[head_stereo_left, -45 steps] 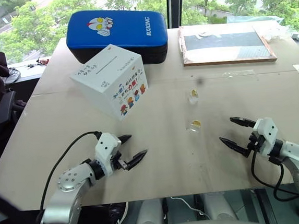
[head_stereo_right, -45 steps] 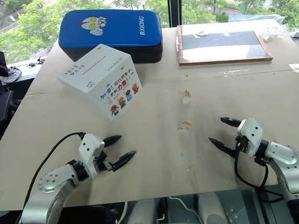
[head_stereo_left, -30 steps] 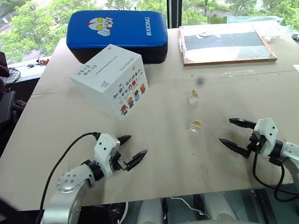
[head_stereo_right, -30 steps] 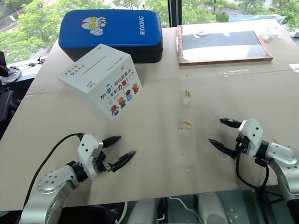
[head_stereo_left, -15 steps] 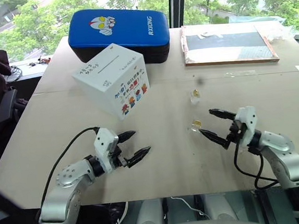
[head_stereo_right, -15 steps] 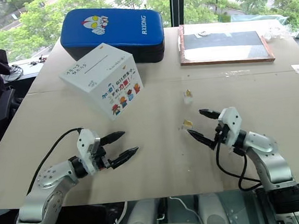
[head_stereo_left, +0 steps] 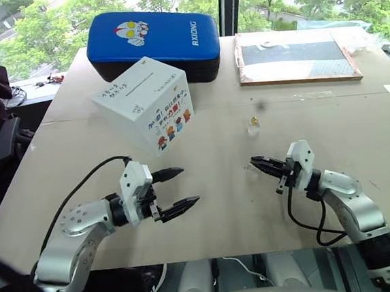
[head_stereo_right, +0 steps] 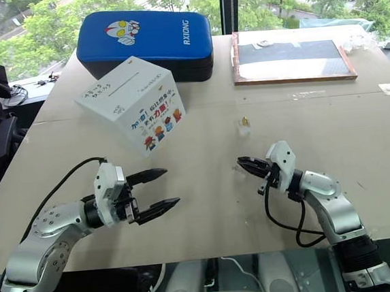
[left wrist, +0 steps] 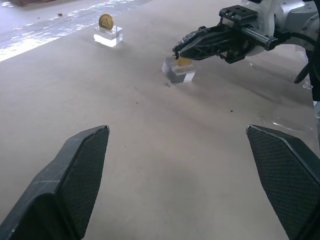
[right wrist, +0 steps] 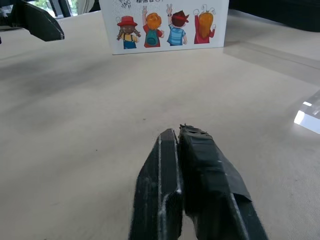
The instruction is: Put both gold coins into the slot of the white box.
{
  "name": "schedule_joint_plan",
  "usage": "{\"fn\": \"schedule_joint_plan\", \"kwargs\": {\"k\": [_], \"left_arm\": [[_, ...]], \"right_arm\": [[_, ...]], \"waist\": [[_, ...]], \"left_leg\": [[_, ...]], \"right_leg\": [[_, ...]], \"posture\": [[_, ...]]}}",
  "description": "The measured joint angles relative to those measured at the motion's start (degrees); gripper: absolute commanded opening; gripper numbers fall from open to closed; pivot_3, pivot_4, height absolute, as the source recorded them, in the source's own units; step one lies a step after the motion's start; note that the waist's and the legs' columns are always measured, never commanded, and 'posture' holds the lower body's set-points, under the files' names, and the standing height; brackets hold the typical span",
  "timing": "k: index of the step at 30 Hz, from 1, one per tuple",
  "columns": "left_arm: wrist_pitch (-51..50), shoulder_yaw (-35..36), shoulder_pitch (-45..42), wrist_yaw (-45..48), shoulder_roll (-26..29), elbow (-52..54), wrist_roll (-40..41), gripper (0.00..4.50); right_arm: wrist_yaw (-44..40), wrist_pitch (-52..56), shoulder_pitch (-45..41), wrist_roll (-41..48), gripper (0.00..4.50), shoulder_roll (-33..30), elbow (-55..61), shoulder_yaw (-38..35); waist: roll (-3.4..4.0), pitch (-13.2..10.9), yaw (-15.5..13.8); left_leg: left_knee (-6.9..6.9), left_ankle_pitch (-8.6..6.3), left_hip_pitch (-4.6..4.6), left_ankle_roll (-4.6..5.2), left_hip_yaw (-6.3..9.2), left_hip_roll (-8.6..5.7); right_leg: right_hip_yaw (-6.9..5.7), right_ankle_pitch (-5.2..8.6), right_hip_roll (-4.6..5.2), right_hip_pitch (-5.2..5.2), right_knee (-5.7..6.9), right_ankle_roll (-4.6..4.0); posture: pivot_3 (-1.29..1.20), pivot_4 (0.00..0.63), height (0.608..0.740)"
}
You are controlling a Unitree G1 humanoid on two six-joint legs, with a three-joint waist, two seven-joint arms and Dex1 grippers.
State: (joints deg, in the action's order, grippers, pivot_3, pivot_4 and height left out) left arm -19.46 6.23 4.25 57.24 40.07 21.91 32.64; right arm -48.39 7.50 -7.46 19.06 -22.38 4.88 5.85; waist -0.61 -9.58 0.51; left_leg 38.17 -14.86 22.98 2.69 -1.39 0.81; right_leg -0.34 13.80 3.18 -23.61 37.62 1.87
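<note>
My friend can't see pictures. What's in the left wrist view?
The right gripper, shut, reaches to a gold coin standing on a small clear cube on the tan table. A second gold coin stands on another cube farther off.

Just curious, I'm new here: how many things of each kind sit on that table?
Gold coins: 2
Clear cubes: 2
White box: 1
Blue case: 1
Framed board: 1
Total: 7
</note>
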Motion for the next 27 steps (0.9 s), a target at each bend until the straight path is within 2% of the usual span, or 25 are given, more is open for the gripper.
{"fn": "schedule_joint_plan", "kwargs": {"k": [5,8,14,17,20,25,27], "left_arm": [[-0.1,0.0,-0.3,-0.8,-1.3,0.1,0.4,4.5],[-5.2,-0.1,-4.6,-5.9,-5.8,2.0,5.6,4.5],[-11.6,-0.1,-9.3,-11.3,-10.2,4.1,13.2,4.5],[-13.2,-0.1,-11.3,-13.1,-12.7,4.1,15.9,4.5],[-14.4,0.0,-13.4,-15.7,-17.4,3.8,20.1,4.5],[-15.7,0.0,-13.6,-16.8,-19.2,3.8,23.8,4.5],[-16.2,-0.1,-13.6,-16.5,-19.1,3.8,23.8,3.94]], "right_arm": [[0.2,1.1,0.0,1.1,0.12,0.4,0.4,-0.1],[2.9,6.7,-0.9,6.8,0.12,3.8,4.2,-1.6],[8.2,18.3,-4.8,18.2,0.12,7.4,11.4,-4.0],[11.6,23.7,-6.8,24.4,0.12,9.9,14.0,-4.7],[15.8,28.8,-8.9,32.0,0.12,12.9,17.1,-5.1],[19.9,32.6,-9.4,38.8,0.12,14.6,18.9,-5.6],[21.1,33.7,-9.4,41.3,0.0,14.7,19.2,-5.8]], "waist": [[0.0,0.0,0.0],[-0.04,0.0,-0.1],[-0.08,0.0,0.1],[-0.08,0.0,0.1],[-0.1,0.0,0.1],[-0.1,0.0,0.2],[-0.1,0.0,0.2]], "left_leg": [[0.0,0.0,0.0,0.0,0.0,0.0],[0.1,0.0,0.03,0.0,0.06,0.0],[0.12,0.0,0.02,0.0,0.06,-0.01],[0.12,0.0,0.02,0.0,0.11,-0.02],[0.13,0.0,0.02,0.0,0.11,-0.08],[0.13,0.0,0.03,0.0,0.11,-0.19],[0.13,0.01,0.03,0.01,0.11,-0.2]], "right_leg": [[0.0,0.0,-0.03,0.0,0.01,0.01],[-0.02,-0.13,-0.02,0.01,0.08,0.22],[-0.01,-0.14,-0.06,0.02,0.11,0.23],[-0.04,-0.14,-0.09,0.02,0.14,0.23],[-0.03,-0.14,-0.15,0.03,0.17,0.23],[-0.02,-0.14,-0.16,0.03,0.17,0.24],[-0.03,-0.14,-0.18,0.03,0.18,0.24]], "posture": [[0.0,0.15,0.74],[0.0,0.15,0.74],[0.0,0.15,0.74],[0.0,0.15,0.74],[0.0,0.15,0.74],[0.0,0.15,0.74],[0.0,0.15,0.74]]}}
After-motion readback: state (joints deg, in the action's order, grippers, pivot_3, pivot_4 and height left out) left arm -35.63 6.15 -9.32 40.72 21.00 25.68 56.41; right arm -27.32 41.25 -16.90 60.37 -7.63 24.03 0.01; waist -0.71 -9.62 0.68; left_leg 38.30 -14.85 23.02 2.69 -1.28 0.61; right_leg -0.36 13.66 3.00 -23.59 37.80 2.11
